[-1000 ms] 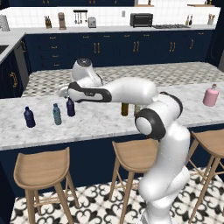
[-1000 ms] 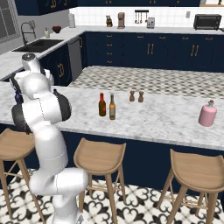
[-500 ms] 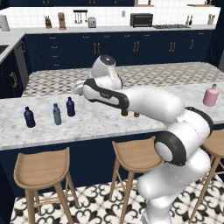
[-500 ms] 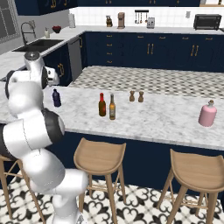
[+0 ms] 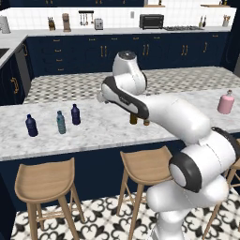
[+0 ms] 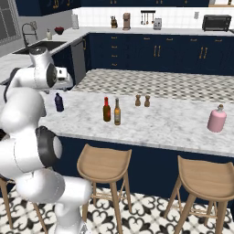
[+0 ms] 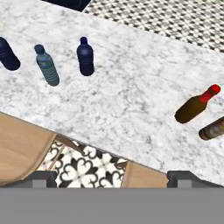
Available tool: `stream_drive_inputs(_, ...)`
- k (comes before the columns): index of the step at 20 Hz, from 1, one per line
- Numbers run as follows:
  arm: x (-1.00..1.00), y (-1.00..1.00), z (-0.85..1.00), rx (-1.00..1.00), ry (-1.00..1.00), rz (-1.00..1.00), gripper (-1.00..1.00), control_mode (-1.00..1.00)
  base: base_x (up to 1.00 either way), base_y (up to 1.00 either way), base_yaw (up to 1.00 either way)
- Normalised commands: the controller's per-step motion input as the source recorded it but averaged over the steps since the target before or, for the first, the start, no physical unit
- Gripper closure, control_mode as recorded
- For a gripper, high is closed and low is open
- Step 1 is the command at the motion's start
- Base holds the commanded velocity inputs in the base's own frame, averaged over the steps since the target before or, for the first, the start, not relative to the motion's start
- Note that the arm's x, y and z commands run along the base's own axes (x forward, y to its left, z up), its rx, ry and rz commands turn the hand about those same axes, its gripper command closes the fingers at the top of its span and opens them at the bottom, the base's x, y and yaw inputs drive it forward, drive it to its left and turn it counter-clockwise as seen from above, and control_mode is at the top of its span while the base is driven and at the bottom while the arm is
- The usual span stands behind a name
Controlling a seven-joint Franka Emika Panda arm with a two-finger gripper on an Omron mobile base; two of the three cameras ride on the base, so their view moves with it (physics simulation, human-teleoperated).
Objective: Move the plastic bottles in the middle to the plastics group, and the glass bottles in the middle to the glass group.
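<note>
The marble desk (image 7: 131,100) lies below the jaws (image 7: 111,177), which hang wide open and empty. Ahead to their left the teal bottle (image 7: 47,65) stands between two navy bottles (image 7: 85,57); ahead to their right stand the red-capped brown bottle (image 7: 196,106) and amber bottle (image 7: 213,127).

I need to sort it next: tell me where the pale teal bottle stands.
The pale teal bottle stands upright on the marble counter at the left in the left base view, between the two navy bottles.

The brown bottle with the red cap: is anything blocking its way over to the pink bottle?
The amber bottle does. In the right base view, the brown bottle with the red cap has only the amber bottle right beside it; then bare marble counter runs to the pink bottle.
</note>
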Motion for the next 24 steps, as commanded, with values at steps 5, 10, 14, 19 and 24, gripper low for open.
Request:
stream_drive_inputs(5, -0.60, -0.99, 0.00, -0.06, 0.05, -0.10, -1.00, -1.00, 0.00, 0.00, 0.00)
stream_drive_inputs(10, -0.56, -1.00, -0.04, 0.00, 0.01, -0.16, -1.00, -1.00, 0.00, 0.00, 0.00)
stream_drive_inputs(14, -0.49, -1.00, -0.24, 0.01, 0.00, -0.12, -1.00, -1.00, 0.00, 0.00, 0.00)
stream_drive_inputs(19, 0.01, -0.80, -0.25, 0.04, -0.02, -0.01, -1.00, -1.00, 0.00, 0.00, 0.00)
stream_drive_inputs(24, 0.50, -0.16, -0.16, -0.03, 0.00, 0.01, -1.00, -1.00, 0.00, 0.00, 0.00)
